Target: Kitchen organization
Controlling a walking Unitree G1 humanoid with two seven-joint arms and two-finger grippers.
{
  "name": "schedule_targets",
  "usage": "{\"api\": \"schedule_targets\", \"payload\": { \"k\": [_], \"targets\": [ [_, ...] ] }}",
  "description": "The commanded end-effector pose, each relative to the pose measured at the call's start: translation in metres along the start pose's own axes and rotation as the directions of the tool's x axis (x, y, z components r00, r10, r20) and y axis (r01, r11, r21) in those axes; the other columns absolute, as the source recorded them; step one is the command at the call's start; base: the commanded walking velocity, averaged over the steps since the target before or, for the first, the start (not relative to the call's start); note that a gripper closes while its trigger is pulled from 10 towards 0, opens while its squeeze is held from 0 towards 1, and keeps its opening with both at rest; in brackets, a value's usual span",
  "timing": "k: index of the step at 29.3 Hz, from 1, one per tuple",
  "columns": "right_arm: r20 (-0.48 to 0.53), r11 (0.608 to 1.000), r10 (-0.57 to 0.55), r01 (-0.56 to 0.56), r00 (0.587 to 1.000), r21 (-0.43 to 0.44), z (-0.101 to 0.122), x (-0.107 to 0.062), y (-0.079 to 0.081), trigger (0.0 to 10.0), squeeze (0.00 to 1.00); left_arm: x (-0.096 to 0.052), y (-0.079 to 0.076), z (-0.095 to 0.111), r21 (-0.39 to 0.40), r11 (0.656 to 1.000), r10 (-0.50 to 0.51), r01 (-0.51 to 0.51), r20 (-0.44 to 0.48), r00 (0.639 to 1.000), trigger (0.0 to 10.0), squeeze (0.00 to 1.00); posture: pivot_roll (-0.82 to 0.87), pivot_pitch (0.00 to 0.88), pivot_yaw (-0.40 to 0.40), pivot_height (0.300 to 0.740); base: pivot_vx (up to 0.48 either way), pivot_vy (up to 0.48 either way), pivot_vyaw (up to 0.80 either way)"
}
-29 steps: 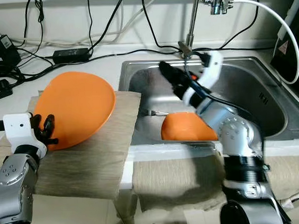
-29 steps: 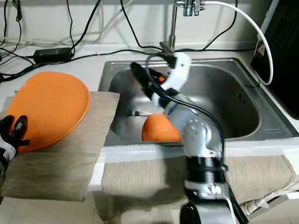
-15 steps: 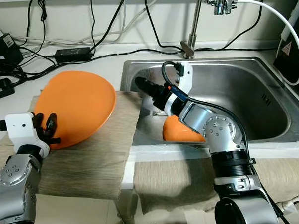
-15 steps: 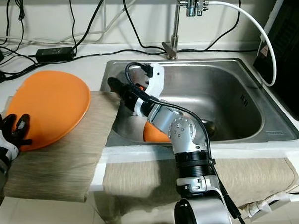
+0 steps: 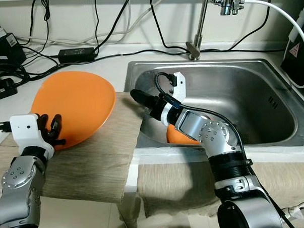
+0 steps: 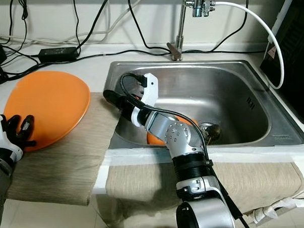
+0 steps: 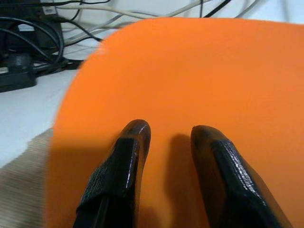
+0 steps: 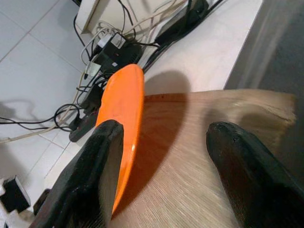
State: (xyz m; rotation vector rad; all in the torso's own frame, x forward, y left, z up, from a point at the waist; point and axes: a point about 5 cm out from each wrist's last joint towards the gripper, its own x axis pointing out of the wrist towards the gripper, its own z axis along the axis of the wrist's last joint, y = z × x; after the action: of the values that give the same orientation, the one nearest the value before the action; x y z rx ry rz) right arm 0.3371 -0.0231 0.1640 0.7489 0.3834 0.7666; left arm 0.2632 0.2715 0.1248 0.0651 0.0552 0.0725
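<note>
A big orange plate (image 5: pixel 78 109) lies tilted on a beige cloth (image 5: pixel 93 157) left of the sink, its far rim raised. My left gripper (image 5: pixel 51 129) sits at the plate's near left rim. In the left wrist view its fingers (image 7: pixel 128 147) are a little apart over the plate's surface (image 7: pixel 190 71), with nothing between them. My right gripper (image 5: pixel 137 97) reaches over the sink's left rim above the cloth's corner. It is open and points at the plate's edge (image 8: pixel 126 104). An orange bowl (image 5: pixel 180 135) lies upside down in the sink, partly behind my right arm.
The steel sink (image 5: pixel 252 89) has a tap (image 5: pixel 201 21) behind it and a white hose (image 5: pixel 289 17) at the right. Cables and a black power adapter (image 5: pixel 76 52) crowd the counter behind the plate. A second cloth (image 5: pixel 180 186) hangs over the front ledge.
My right arm has swung left and down, from above the sink's middle to its left rim, towards the plate. The left gripper and the plate have stayed put. The view has shifted slightly.
</note>
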Motion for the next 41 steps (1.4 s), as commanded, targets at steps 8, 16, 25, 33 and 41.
{"api": "schedule_targets", "payload": {
  "k": [8, 16, 25, 33, 41],
  "targets": [
    [-0.056, 0.971, 0.234, -0.236, 0.971, -0.03, -0.016, 0.051, 0.073, 10.0, 0.0, -0.017, -0.023, -0.032, -0.043, 0.993, -0.112, 0.108, -0.127, 0.985, 10.0, 0.0, 0.17, 0.0, -0.04, 0.74, 0.0, 0.0, 0.0],
    [-0.058, 0.972, 0.229, -0.232, 0.972, -0.039, -0.017, 0.052, 0.067, 10.0, 0.0, -0.029, -0.024, -0.04, 0.002, 0.984, -0.174, 0.177, -0.15, 0.973, 10.0, 0.0, 0.18, 0.0, -0.047, 0.74, 0.0, 0.0, 0.0],
    [-0.058, 0.977, 0.198, -0.201, 0.979, -0.064, -0.022, 0.046, 0.053, 10.0, 0.0, -0.023, -0.022, -0.013, 0.047, 0.977, -0.206, 0.208, -0.042, 0.978, 10.0, 0.0, 0.18, 0.0, -0.04, 0.74, 0.0, 0.0, 0.0],
    [-0.065, 0.982, 0.173, -0.177, 0.983, -0.069, -0.029, 0.041, 0.044, 10.0, 0.0, 0.005, -0.021, 0.054, 0.092, 0.982, -0.182, 0.168, 0.171, 0.968, 10.0, 0.0, 0.18, 0.0, -0.043, 0.74, 0.0, 0.0, 0.0],
    [-0.065, 0.983, 0.158, -0.163, 0.985, -0.082, -0.031, 0.038, 0.039, 10.0, 0.0, 0.025, 0.0, 0.088, 0.11, 0.99, -0.117, 0.093, 0.234, 0.965, 10.0, 0.0, 0.18, 0.0, -0.041, 0.74, 0.0, 0.0, 0.0]
  ]
}}
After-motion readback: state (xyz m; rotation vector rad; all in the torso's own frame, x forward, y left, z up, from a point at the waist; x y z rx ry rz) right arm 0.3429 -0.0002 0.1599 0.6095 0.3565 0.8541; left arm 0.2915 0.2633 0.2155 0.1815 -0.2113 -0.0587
